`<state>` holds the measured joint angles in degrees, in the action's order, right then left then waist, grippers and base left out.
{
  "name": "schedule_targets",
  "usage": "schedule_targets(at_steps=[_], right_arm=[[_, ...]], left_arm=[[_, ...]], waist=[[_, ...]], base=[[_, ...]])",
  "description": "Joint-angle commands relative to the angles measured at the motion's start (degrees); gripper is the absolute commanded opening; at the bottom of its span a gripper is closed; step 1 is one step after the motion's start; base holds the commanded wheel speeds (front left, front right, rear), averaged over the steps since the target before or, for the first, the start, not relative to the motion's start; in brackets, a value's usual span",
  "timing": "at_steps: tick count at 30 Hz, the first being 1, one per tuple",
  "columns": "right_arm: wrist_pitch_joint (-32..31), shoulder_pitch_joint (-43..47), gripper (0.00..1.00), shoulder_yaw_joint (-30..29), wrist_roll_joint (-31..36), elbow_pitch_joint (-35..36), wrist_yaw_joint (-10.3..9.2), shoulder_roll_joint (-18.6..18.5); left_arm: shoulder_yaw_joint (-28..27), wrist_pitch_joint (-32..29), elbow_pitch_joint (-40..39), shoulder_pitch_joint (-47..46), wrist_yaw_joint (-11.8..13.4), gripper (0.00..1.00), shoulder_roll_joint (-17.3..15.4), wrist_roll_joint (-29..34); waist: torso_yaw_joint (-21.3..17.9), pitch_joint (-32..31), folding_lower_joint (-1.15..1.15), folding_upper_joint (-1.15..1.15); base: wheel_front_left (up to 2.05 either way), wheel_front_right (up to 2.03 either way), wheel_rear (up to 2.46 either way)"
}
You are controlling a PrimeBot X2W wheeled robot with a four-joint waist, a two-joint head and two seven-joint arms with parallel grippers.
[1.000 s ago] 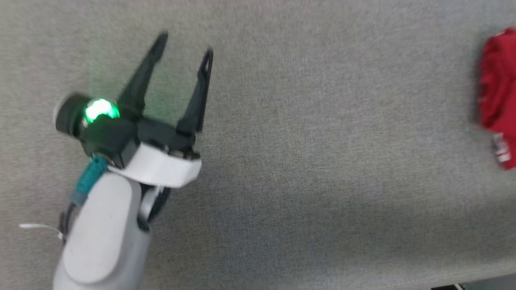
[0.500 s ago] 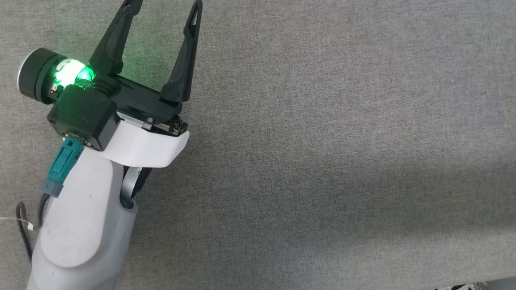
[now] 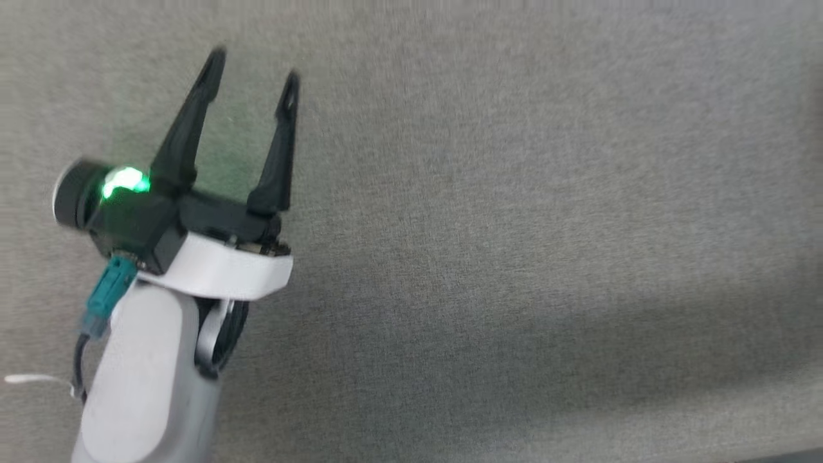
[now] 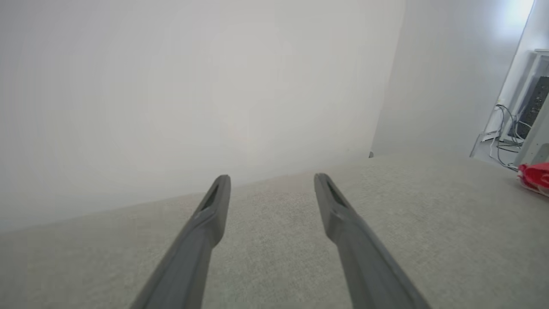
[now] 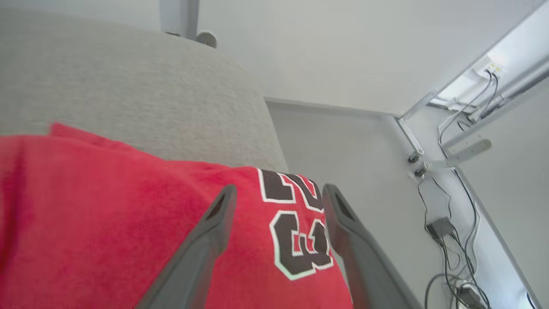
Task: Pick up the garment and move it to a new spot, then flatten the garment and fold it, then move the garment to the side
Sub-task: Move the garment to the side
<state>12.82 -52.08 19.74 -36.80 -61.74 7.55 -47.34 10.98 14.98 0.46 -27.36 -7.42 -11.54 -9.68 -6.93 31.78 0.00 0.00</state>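
Dark fingers of the right hand (image 5: 279, 189) stand wide apart, gripping nothing, over the red jersey (image 5: 107, 206); its black, white-outlined numbers show between them. The jersey lies at the edge of the grey fabric counter (image 5: 128, 86), with floor (image 5: 356, 163) and cables (image 5: 446, 223) beyond. The left hand (image 3: 253, 67), equally wide and empty, hovers over open counter, well apart from the jersey, its fingers pointing up the head view.
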Motion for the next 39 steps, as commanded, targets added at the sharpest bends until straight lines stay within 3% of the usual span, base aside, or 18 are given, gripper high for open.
schedule_targets(at_steps=[1, 10, 16, 29, 39], right_arm=[[0.5, 1.3, 1.0, 1.4, 0.2, 1.3, -0.12, 0.4], [1.6, 8.1, 1.0, 12.4, -1.9, 14.3, -0.1, 6.0], [2.4, 13.3, 1.0, 14.0, -2.8, 21.1, -0.09, 10.1], [2.4, 31.2, 1.0, -1.9, 4.8, 39.9, -0.09, 17.3], [2.4, 44.1, 1.0, -13.2, 8.3, 48.4, -0.09, 20.5]], left_arm=[[-0.7, 0.3, 0.4, 1.8, -0.1, 1.0, 0.4, -0.5], [-7.2, 0.3, 1.9, 14.5, 0.0, 1.0, 4.8, -0.9], [-9.5, 0.3, 3.7, 20.2, 0.0, 1.0, 6.7, -0.8], [-12.8, 0.3, 3.9, 26.2, 0.0, 1.0, 7.2, -1.5], [-13.8, 0.3, -0.2, 32.2, 0.0, 1.0, 7.2, -1.1]], waist=[[0.9, -4.3, 0.0, 0.0], [4.9, -13.3, 0.0, 0.0], [7.7, -16.5, 0.0, 0.0], [10.2, -23.0, 0.0, 0.0], [11.1, -26.9, 0.0, 0.0]], base=[[0.0, 0.0, 0.0], [0.0, 0.0, 0.0], [0.0, 0.0, 0.0], [0.0, 0.0, 0.0], [0.0, 0.0, 0.0]])
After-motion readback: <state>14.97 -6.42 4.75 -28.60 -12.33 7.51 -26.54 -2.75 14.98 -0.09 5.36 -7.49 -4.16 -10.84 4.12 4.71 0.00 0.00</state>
